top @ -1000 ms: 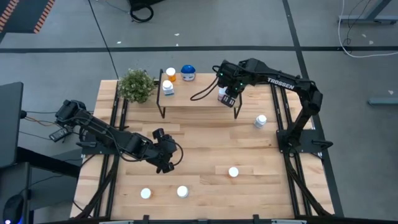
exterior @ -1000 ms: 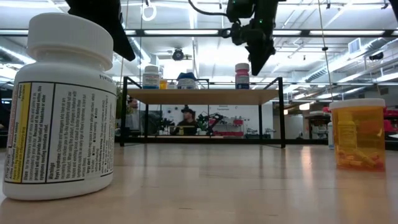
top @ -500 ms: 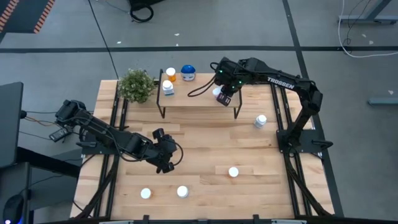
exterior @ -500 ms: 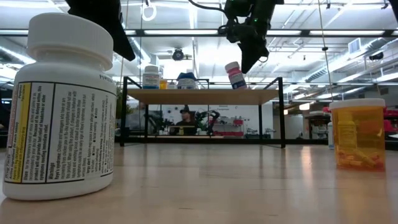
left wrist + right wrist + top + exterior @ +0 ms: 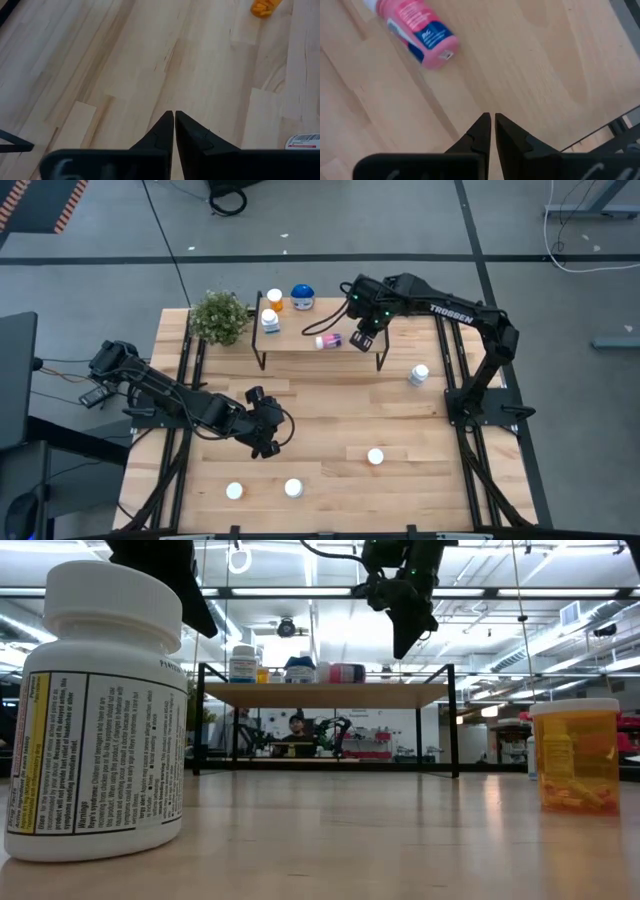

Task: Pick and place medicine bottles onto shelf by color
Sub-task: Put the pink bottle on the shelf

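Low view: a white bottle [image 5: 100,710] and an orange bottle [image 5: 575,755] wait on the worktop [image 5: 350,840]. Beyond, the pink bottle [image 5: 329,340] lies toppled on the shelf [image 5: 300,345], apart from the right hand [image 5: 361,341], pinched together, empty.

Robotics lab: grey concrete floor [image 5: 330,220], exposed ceiling ducts [image 5: 560,635], strip lights [image 5: 290,592].

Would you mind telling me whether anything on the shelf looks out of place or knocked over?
Yes. The pink bottle lies on its side on the shelf, while the other bottles there stand upright. The right tool, shut and empty, is just beside it. The left tool, also shut, waits over the table.
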Tool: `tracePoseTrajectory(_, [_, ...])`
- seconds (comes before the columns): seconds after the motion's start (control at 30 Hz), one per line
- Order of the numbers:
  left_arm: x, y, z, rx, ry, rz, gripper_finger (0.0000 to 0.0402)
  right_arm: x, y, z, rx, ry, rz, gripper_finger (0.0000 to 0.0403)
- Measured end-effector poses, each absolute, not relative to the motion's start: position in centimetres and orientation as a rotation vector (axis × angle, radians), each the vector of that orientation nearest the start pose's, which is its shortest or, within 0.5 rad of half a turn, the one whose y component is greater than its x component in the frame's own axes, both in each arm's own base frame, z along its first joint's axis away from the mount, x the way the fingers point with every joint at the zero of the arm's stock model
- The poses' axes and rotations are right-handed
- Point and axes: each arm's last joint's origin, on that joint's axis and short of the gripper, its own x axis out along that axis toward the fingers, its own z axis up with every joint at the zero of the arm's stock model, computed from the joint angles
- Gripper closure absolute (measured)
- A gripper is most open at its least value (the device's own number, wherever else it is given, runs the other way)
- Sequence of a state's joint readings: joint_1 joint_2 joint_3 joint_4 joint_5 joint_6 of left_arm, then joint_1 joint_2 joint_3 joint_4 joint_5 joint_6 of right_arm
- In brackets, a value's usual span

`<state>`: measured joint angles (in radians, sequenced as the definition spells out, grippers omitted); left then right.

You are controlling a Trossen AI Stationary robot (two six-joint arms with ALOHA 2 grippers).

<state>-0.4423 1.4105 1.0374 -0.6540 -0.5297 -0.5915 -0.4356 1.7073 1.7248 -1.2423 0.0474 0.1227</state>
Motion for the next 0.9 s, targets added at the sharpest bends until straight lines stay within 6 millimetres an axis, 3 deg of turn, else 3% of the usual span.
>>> tracePoseTrajectory(0.13, [25.6, -10.4, 25.2, -0.029, 0.815, 0.363, 0.0372, 30.1, -13.4, 33.9, 0.353, 1.2, -0.468, 0.037])
tracePoseTrajectory(0.27, [26.1, -9.9, 25.9, 0.085, 0.672, 0.507, 0.0359, 29.7, -11.7, 34.9, 0.373, 1.188, -0.401, 0.037])
tracePoseTrajectory(0.37, [27.0, -9.6, 26.8, 0.106, 0.54, 0.581, 0.0344, 28.7, -9.5, 36.8, 0.351, 1.132, -0.34, 0.037])
tracePoseTrajectory(0.5, [29.2, -8.5, 28.5, 0.089, 0.417, 0.47, 0.0311, 26.1, -6.4, 40.0, 0.323, 1.016, -0.286, 0.0368])
tracePoseTrajectory(0.63, [30.9, -4.6, 29.0, -0.004, 0.407, 0.309, 0.0257, 23.3, -3.6, 42.5, 0.285, 0.909, -0.276, 0.0344])
tracePoseTrajectory(0.77, [31.3, 0.3, 28.8, -0.039, 0.434, 0.383, 0.0193, 21.6, -1.1, 43.8, 0.224, 0.843, -0.282, 0.0291])
tracePoseTrajectory(0.9, [31.1, 3.5, 28.7, -0.027, 0.455, 0.366, 0.0134, 21.1, 0.7, 44.1, 0.153, 0.817, -0.282, 0.0242])
